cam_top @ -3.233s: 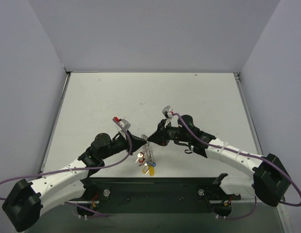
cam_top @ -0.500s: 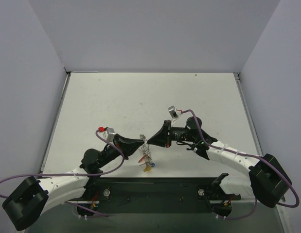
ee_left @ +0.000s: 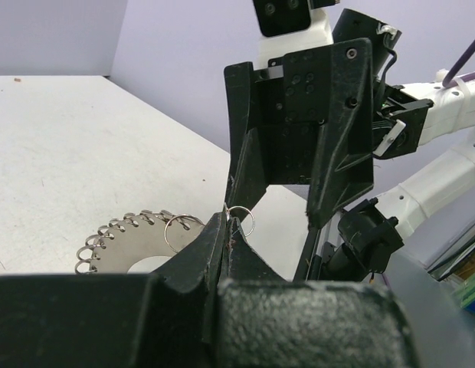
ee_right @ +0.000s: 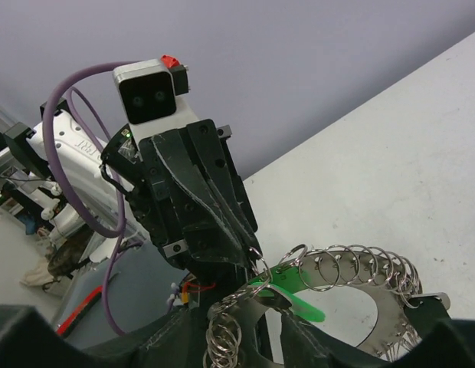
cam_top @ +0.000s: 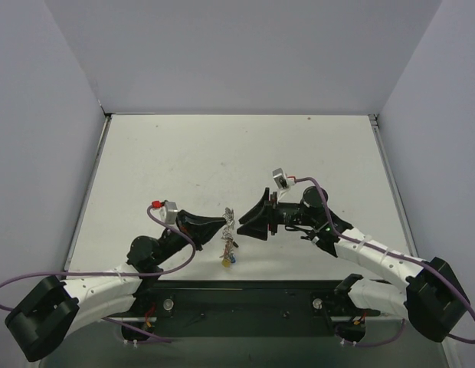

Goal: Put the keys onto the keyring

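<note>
Apparently keyring (cam_top: pixel 229 221) between left jaws.

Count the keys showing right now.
5 by head colour: a red key, a yellow key, a blue key and a black key hang below the keyring in the top view; a green key lies against it in the right wrist view. More may be hidden.

My left fingers (ee_left: pixel 184 268) hide the near side of the keyring (ee_left: pixel 119 249). In the right wrist view my right fingers (ee_right: pixel 452 337) cover the keyring's lower rim. From above, the keys (cam_top: pixel 227 261) below the keyring are too small to count.
</note>
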Motion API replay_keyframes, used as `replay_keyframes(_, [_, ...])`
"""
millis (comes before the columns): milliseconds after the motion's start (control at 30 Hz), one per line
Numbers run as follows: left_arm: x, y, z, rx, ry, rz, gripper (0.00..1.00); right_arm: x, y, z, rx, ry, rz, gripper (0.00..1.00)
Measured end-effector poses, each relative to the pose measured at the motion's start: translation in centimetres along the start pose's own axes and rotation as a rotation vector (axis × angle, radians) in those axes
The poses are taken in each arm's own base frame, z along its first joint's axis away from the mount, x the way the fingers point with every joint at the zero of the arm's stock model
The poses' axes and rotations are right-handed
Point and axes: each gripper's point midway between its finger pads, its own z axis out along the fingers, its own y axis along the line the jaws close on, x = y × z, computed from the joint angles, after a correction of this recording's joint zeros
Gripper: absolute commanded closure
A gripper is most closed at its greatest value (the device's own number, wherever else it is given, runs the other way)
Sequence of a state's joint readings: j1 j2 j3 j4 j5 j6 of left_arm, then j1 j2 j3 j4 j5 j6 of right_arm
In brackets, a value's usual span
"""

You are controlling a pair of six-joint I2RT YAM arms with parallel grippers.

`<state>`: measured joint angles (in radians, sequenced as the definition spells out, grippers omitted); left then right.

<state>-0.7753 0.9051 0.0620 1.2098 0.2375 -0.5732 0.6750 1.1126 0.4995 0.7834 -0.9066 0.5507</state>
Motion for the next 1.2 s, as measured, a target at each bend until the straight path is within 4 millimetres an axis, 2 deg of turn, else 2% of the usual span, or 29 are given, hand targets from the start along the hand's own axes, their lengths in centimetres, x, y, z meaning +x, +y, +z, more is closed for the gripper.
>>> replay_keyframes(133, [0.2,0.1,0.0,-0.001,0.004,-0.001,1.0,-0.5,0.5,-0.5,0.0,-0.011,-0.037,0.42])
replay_keyframes(333, [0.6,-0.1,0.1,0.016,0.024,-0.003,1.0,-0.4,0.0,-0.9,0.024,-0.003,-0.049,0.43])
replay_keyframes(433, [0.9,-0.5,0.2,0.041,0.044,-0.004,1.0,-0.8,-0.2,-0.9,0.034,0.001,-0.058,0.47])
replay_keyframes(567, [1.1,-1.4,0.6,0.09,0.07,-0.003,1.0,-2.3,0.3,-0.6,0.026,-0.011,-0.089,0.55])
replay_keyframes(767, [0.9,-2.2,0.9,0.133,0.079,0.003,1.0,-3.8,0.7,-0.3,0.017,-0.021,-0.119,0.62])
replay_keyframes(967, [1.0,-2.5,0.9,0.148,0.088,0.004,1.0,-3.4,0.7,-0.3,0.015,-0.006,-0.106,0.67])
replay_keyframes(1200, [1.0,-2.7,0.9,0.162,0.095,0.006,1.0,-3.0,0.8,-0.1,-0.008,0.011,-0.085,0.67])
